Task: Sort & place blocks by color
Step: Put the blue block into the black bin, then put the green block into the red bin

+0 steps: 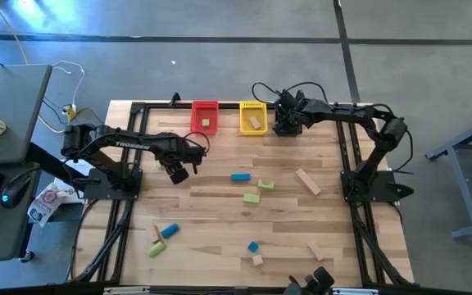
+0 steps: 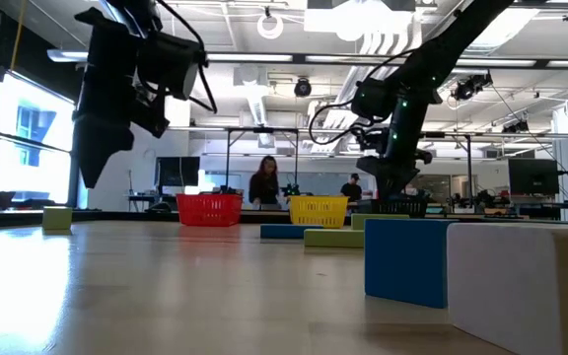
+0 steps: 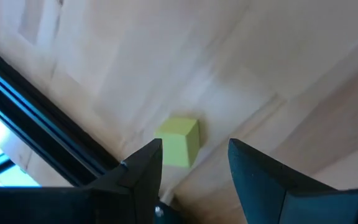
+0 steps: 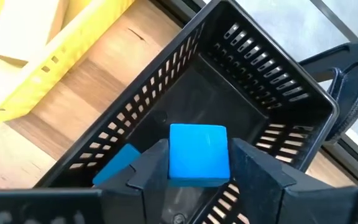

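**Blue cube held over black bin**

Clamped between the right gripper's (image 4: 199, 163) fingers, a blue cube (image 4: 198, 153) hangs above the black bin (image 4: 272, 93), another blue block (image 4: 118, 163) inside. Left gripper (image 3: 194, 163) hovers spread, a light green cube (image 3: 179, 140) at its 12 o'clock on the table (image 1: 220, 221).

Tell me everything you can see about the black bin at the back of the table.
The black bin is a plastic basket with slotted walls and a dark solid floor, open at the top and standing upright on the wooden table, just beside the yellow bin at the back. One blue block already lies inside near a wall. The right gripper hangs over its opening, shut on a blue cube that is not yet released.
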Robot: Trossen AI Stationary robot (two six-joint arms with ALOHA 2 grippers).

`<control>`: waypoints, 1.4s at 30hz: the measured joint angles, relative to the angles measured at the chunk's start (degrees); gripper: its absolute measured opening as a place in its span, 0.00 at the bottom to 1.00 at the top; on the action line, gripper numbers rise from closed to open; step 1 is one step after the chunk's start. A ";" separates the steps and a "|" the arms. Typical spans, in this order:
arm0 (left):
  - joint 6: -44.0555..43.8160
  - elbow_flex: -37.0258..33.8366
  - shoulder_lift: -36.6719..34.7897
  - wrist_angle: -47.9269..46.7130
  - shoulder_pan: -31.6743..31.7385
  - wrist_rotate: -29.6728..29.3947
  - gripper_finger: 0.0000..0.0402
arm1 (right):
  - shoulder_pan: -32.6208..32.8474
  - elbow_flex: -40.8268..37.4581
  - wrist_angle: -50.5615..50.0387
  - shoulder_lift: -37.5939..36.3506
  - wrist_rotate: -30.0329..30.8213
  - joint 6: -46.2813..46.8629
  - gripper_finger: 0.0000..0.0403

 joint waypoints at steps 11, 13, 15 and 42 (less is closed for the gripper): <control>0.40 0.00 0.00 -3.66 0.93 1.86 0.42 | 0.04 2.52 -2.43 0.00 -3.68 0.43 0.45; 0.65 0.00 0.00 -3.70 1.73 1.90 0.42 | 0.04 3.61 -3.79 0.00 -4.88 1.02 0.45; 1.82 -0.02 0.00 -3.79 2.80 1.91 0.42 | 0.05 4.78 -5.81 0.00 -5.89 1.06 0.45; 9.03 -7.11 -0.04 1.27 16.01 13.28 0.42 | 0.07 7.56 -12.00 0.00 -6.51 0.91 0.45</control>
